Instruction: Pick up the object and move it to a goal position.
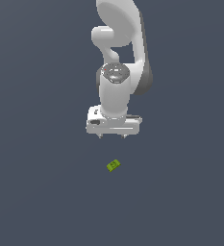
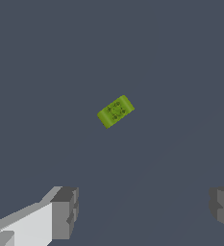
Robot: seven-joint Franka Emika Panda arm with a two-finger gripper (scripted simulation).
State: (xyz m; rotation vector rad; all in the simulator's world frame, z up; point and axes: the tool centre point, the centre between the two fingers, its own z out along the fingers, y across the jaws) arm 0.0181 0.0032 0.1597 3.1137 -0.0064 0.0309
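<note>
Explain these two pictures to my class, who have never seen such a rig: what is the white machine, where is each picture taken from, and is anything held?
These are simulator renders. The white machine is a robot arm ending in a gripper, a two-fingered clamp. The exterior view comes from a camera off the arm. The wrist view comes from a camera on the wrist; its grey fingers stand wide apart. On the plain dark surface lies a tiny lime-green block, untouched. Nothing is held.

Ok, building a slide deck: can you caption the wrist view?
Open gripper above the floor, its fingers wide apart, with a small lime-green block lying untouched ahead.
</note>
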